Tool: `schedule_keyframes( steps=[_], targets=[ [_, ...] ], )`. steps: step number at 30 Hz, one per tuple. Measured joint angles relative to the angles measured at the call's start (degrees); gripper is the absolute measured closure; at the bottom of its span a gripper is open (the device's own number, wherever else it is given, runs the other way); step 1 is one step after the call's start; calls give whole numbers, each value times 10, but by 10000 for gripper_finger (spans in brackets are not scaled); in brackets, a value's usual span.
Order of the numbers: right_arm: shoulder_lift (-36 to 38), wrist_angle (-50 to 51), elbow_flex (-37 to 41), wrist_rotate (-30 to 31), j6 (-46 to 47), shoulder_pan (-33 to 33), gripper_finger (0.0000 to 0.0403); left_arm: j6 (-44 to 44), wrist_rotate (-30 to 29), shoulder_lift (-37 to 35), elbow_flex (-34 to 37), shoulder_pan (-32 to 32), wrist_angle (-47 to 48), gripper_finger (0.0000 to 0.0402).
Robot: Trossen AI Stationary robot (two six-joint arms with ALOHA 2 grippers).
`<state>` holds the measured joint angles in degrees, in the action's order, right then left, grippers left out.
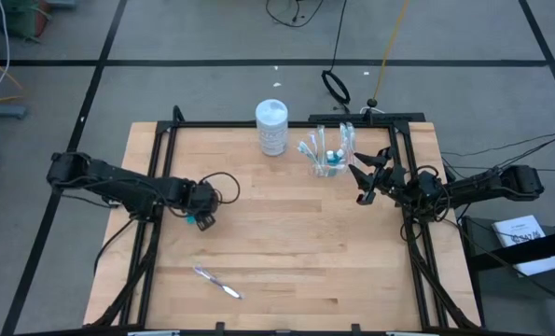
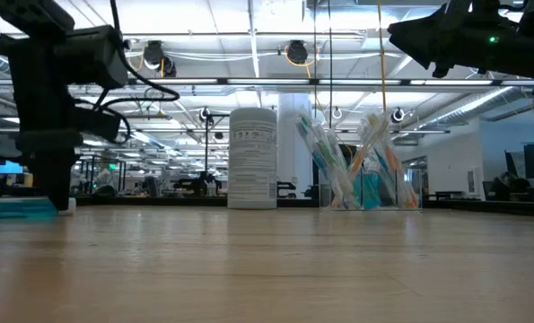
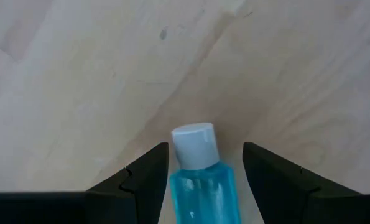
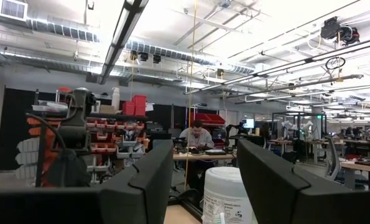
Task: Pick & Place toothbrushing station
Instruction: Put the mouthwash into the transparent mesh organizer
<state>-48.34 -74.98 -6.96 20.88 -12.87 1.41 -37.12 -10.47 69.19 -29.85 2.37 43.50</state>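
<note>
A small blue bottle with a white cap (image 3: 194, 144) lies flat on the wooden table, left of centre (image 1: 203, 222). My left gripper (image 3: 204, 145) points down over it, open, one finger on each side of the bottle; I see bare table between the bottle and one finger. A clear cup (image 1: 329, 161) holding several toothbrushes and blue bottles stands at the far middle right (image 2: 370, 179). One toothbrush (image 1: 218, 283) lies flat near the front edge. My right gripper (image 1: 359, 183) waits open beside the cup, raised and tilted upward (image 4: 204, 149).
A white lidded canister (image 1: 271, 126) stands left of the cup at the far edge (image 2: 252, 157). Black frame rails (image 1: 161, 177) run along the table's left, right and far sides. Bare wood spans the middle of the table between the arms.
</note>
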Motion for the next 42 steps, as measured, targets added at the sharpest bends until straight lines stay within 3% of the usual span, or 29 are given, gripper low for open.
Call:
schedule_keyframes(
  steps=[7,16,22,27,31,35,38,42],
  targets=[
    [0,2,0,0,0,0,232,30,12,-2,41,-16,-71,194],
    [0,2,0,1,0,0,232,30,22,-2,47,-17,-90,283],
    [0,2,0,2,0,0,232,59,-4,2,19,-18,-158,300],
    [-6,10,-6,-14,0,0,232,143,-17,2,-11,-18,-352,298],
    [-26,56,-44,-49,17,0,232,241,-16,1,-23,-19,-606,298],
    [-69,171,-115,-93,79,0,232,324,14,6,-23,-25,-830,298],
    [-122,260,-179,-121,109,-3,232,338,55,14,-24,-29,-906,298],
    [-212,318,-256,-122,122,-15,232,346,59,31,-23,-31,-902,298]
  ],
)
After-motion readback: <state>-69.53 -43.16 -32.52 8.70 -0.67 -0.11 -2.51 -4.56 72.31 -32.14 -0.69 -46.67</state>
